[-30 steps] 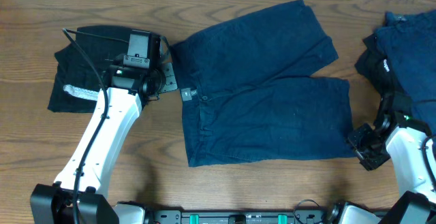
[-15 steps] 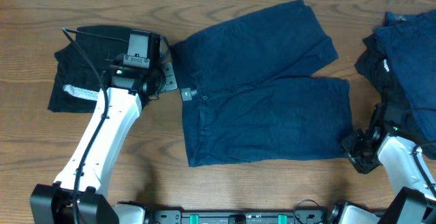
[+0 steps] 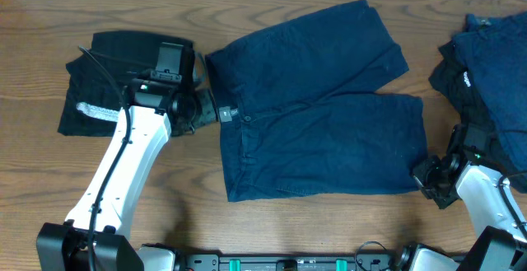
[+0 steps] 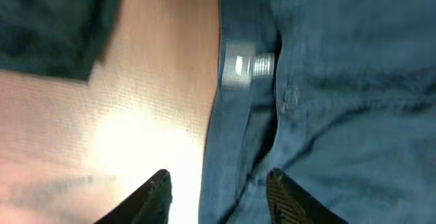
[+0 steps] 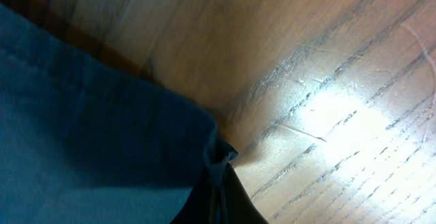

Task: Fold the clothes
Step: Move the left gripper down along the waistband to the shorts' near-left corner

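Observation:
Navy blue shorts [image 3: 321,110] lie spread flat in the middle of the table, waistband to the left. My left gripper [image 3: 203,106] is at the waistband's edge. In the left wrist view it [image 4: 218,182] is open, one fingertip [image 4: 160,183] over bare wood and the other [image 4: 276,181] over the cloth, near the metal button [image 4: 238,67]. My right gripper [image 3: 428,176] is at the lower right leg's hem corner. In the right wrist view it [image 5: 218,180] is shut, pinching that corner of the shorts [image 5: 95,142].
A folded black garment [image 3: 107,77] with a whitish-grey band [image 3: 95,110] lies at the left, behind the left arm. At the right edge, a navy piece [image 3: 498,57] lies over a black one with a small white mark [image 3: 465,79]. Bare wood [image 3: 329,221] runs along the front.
My left gripper has moved slightly toward the front by the shorts' waistband edge. My right gripper moved slightly left and shut on the hem corner.

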